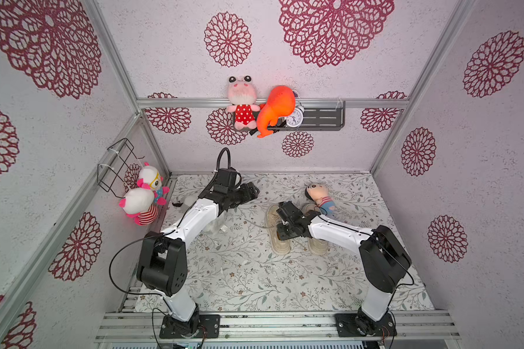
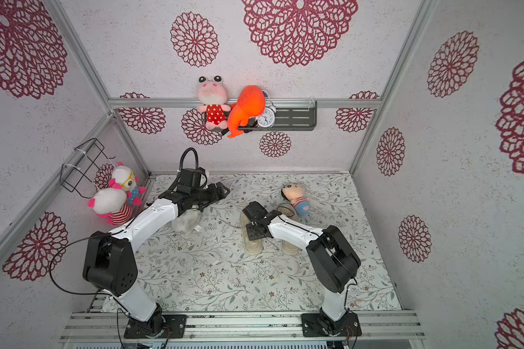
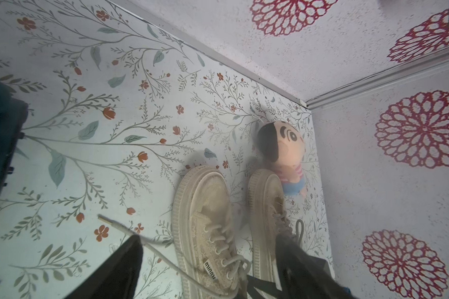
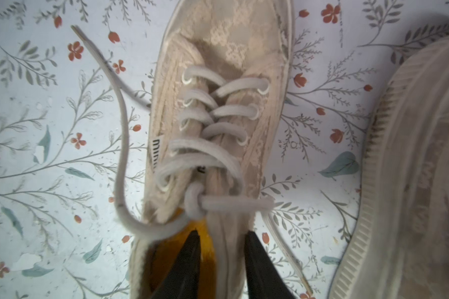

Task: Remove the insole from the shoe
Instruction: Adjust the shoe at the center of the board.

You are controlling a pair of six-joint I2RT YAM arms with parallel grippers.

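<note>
1. Insole (image 4: pixel 163 246): yellow, lying inside the beige lace sneaker (image 4: pixel 226 46); it shows only at the heel opening below the knot (image 4: pixel 195 202); the sneaker sits flat on the floral table (image 1: pixel 254 281).
2. Right gripper (image 4: pixel 222 234) hangs over that opening, jaws a narrow way apart; one finger (image 4: pixel 187 264) is over the insole, the other is at the outer side of the collar, with the sneaker's side fabric between them; whether they pinch anything I cannot tell.
3. The step in hand looks like catching the insole's edge; both pads should come inside the collar and close on yellow foam alone; catching the upper too would likely lift the whole sneaker.
4. The tied laces hold the throat tight; a low peel back toward the heel should work better than a straight lift; the loose lace end (image 4: pixel 119 116) might snag.
5. The second sneaker (image 4: pixel 412 155) lies just beside; a boy doll (image 1: pixel 319 196) lies near its toe; neither blocks the pull.
6. Left gripper (image 1: pixel 254 191), farthest, is spread wide and empty, well apart from both sneakers; it could press the sneaker's front down for steadiness.
</note>
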